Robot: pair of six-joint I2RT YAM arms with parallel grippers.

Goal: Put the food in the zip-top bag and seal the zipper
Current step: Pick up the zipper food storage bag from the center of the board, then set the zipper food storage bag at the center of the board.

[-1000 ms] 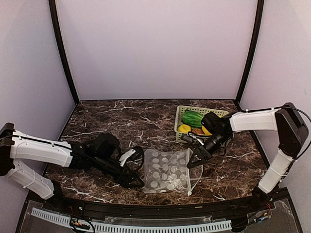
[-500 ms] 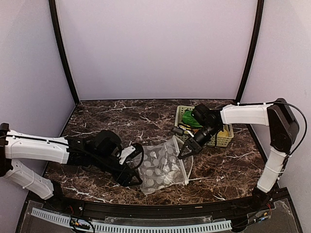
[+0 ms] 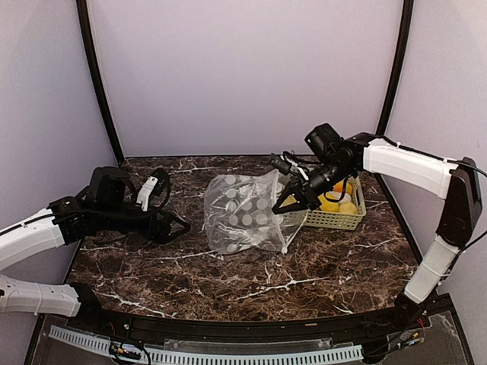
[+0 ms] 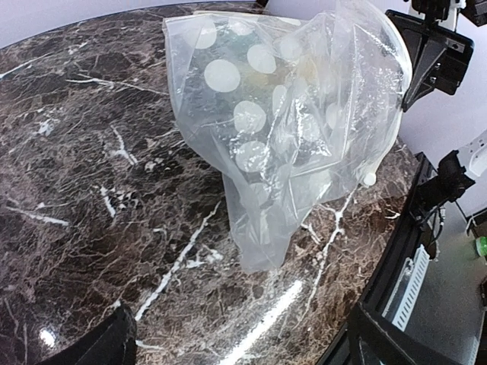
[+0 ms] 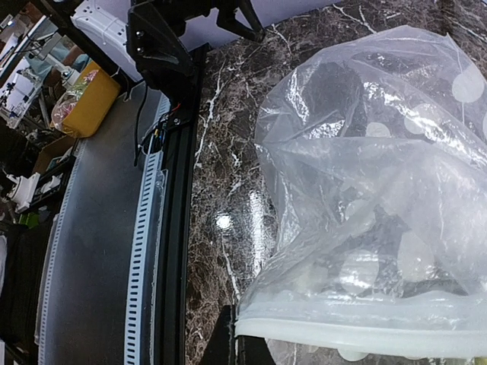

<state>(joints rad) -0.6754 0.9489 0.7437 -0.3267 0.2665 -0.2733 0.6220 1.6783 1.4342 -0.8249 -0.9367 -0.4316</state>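
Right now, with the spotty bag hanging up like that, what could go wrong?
The zip-top bag hangs from the right gripper alone, pinched at its mouth edge, so it might slip out. The left gripper is open and apart from the bag, so nothing holds the mouth wide; the limp plastic may fold shut. The food lies in the green basket right beside the gripper, so a swing could bump the basket.

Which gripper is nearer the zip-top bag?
Right. The right gripper holds the zip-top bag by its mouth edge; the left gripper sits open, apart to its left.
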